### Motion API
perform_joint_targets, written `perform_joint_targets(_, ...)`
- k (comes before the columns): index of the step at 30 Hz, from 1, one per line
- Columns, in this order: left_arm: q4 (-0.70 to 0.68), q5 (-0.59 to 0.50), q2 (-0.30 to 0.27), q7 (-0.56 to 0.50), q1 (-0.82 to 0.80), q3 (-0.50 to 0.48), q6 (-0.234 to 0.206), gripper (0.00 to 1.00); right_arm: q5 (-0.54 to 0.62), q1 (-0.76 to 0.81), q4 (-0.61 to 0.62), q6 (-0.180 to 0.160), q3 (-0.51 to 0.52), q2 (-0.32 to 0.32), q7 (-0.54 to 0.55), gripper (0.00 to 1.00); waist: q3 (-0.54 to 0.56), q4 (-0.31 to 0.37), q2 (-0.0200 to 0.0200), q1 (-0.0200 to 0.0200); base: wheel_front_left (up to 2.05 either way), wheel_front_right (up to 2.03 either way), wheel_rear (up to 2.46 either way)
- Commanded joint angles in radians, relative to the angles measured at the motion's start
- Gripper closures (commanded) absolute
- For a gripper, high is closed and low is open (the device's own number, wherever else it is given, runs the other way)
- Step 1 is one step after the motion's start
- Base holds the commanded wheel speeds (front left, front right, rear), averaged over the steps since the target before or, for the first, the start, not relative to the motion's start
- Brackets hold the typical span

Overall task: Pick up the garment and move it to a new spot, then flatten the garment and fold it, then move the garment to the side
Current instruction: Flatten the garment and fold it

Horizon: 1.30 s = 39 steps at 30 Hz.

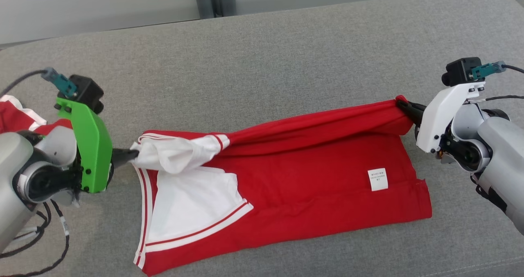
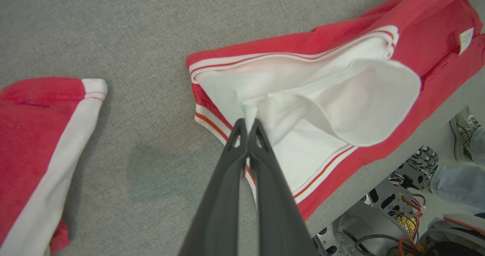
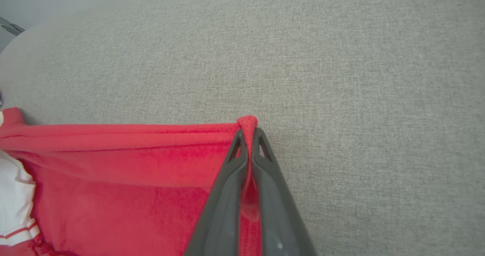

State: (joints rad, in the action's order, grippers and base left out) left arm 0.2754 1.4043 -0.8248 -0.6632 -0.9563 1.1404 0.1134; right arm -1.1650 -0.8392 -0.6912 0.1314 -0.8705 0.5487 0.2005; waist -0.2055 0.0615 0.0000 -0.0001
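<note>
Seemingly mid-fold on the garment (image 1: pixel 311 178), red with white trim, lying mostly flat in the middle of a grey couch (image 1: pixel 262 64). Pinched shut on its white end with the left hand (image 1: pixel 132 154) and on a red corner with the right hand (image 1: pixel 400 105), raising the far edge taut between them. Probably already moved and flattened; left to do: finishing the fold, shifting it aside. At the left, another red-and-white cloth (image 2: pixel 34 135). Beyond the couch, pale floor and a person's shoe (image 2: pixel 464 133).

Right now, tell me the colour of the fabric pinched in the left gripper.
White fabric, clearest in the left wrist view.
</note>
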Motion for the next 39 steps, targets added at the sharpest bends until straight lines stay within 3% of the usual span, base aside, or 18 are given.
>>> perform_joint_targets(1,-0.011,0.014,-0.011,-0.018,0.025,0.008,-0.009,1.0,0.0,0.002,0.007,-0.001,-0.007,0.011,0.001,1.0,0.001,0.0,0.0,0.0001,0.0,0.0,0.0)
perform_joint_targets(18,-0.103,0.077,-0.029,-0.094,0.097,0.045,-0.045,1.0,-0.057,0.0,0.16,-0.001,-0.154,0.137,0.153,1.0,0.009,-0.014,0.0,0.0001,0.0,0.0,0.0)
perform_joint_targets(26,-0.104,0.072,-0.011,-0.101,0.098,0.05,-0.047,1.0,-0.073,-0.021,0.163,-0.001,-0.201,0.15,0.166,1.0,-0.008,-0.018,0.0,0.0001,0.0,0.0,0.0)
perform_joint_targets(28,-0.097,0.068,-0.007,-0.105,0.101,0.053,-0.045,1.0,-0.083,-0.019,0.155,-0.001,-0.209,0.143,0.173,0.86,-0.008,-0.018,0.0,0.0001,0.0,0.0,0.0)
perform_joint_targets(30,-0.09,0.066,-0.001,-0.105,0.103,0.056,-0.043,1.0,-0.093,-0.021,0.151,-0.001,-0.216,0.14,0.176,0.57,-0.007,-0.017,0.0,0.0001,0.0,0.0,0.0)
perform_joint_targets(31,-0.086,0.065,0.003,-0.107,0.105,0.059,-0.042,0.8,-0.097,-0.022,0.15,-0.001,-0.22,0.139,0.178,0.15,-0.006,-0.017,0.0,0.0001,0.0,0.0,0.0)
perform_joint_targets(32,-0.083,0.063,0.004,-0.106,0.107,0.06,-0.041,0.68,-0.102,-0.021,0.148,-0.001,-0.224,0.138,0.183,0.0,-0.005,-0.017,0.0,0.0001,0.0,0.0,0.0)
perform_joint_targets(33,-0.078,0.058,0.007,-0.103,0.106,0.061,-0.04,0.14,-0.108,-0.018,0.148,-0.001,-0.23,0.136,0.189,0.0,-0.004,-0.016,0.0,0.0001,0.0,0.0,0.0)
perform_joint_targets(34,-0.074,0.058,0.009,-0.1,0.107,0.062,-0.039,0.0,-0.112,-0.017,0.149,-0.001,-0.234,0.136,0.194,0.0,-0.002,-0.016,0.0,0.0001,0.0,0.0,0.0)
perform_joint_targets(39,-0.056,0.057,0.015,-0.093,0.114,0.064,-0.032,0.0,-0.14,-0.014,0.165,-0.001,-0.247,0.141,0.199,0.0,0.018,-0.009,0.0,0.0001,0.0,0.0,0.0)
